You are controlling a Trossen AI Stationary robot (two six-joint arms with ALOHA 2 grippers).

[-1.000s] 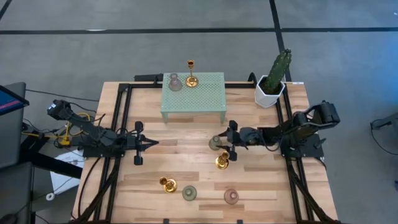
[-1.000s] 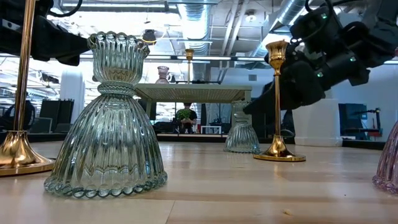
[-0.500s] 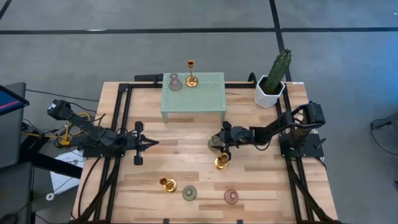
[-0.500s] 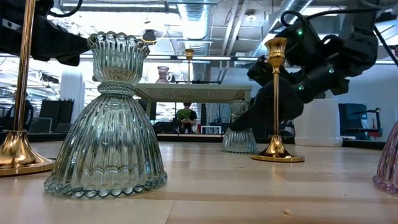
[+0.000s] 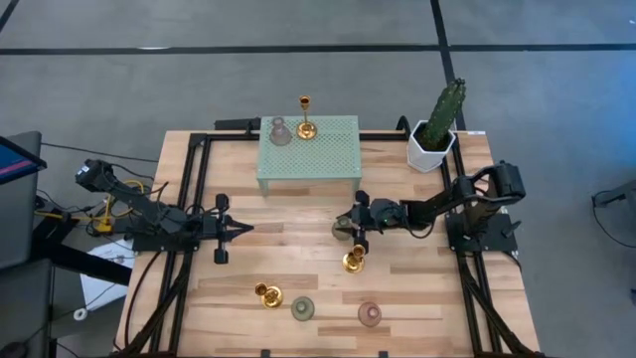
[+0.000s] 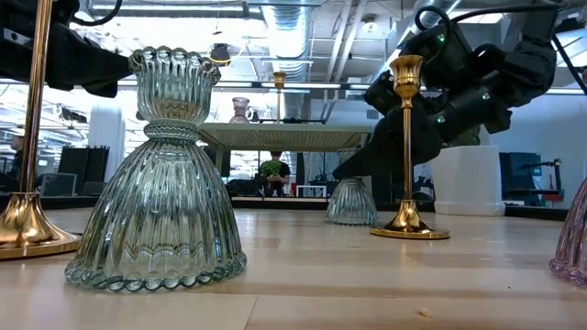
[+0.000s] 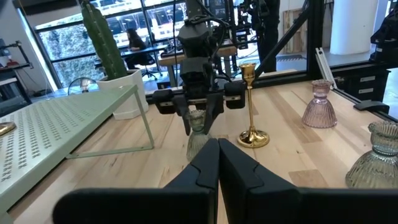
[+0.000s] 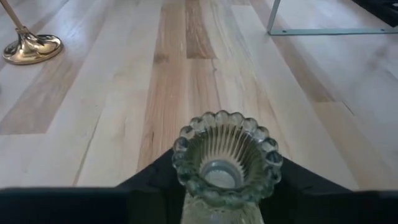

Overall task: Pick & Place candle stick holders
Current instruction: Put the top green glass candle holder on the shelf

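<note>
Right gripper reaching leftward over mid-tabletop, straddling the neck of a sage green holder, fingers seated either side of the scalloped rim in the right wrist view; whether already clamping or only bracketing, cannot tell. Standing upright, long axis vertical, so likely calling for a straight lift before any sideways travel.

Crowding the near side: a gold holder standing just beside the gripped one, tall stem rising close to the right arm in the low view. Swinging toward the near edge probably risking a knock; heading far, toward the mint green stand, looking more open, bare tabletop lying between.

Already sitting on the stand: a pink holder and another gold holder, leaving the right part of its perforated top free. Cactus in its white pot at the far right corner, well apart.

Waiting along the near edge: gold holder, green holder, pink holder.

Left gripper idling at mid-left, fingers pressed together, pointing toward the right arm, clearly farther from the straddled holder.
</note>
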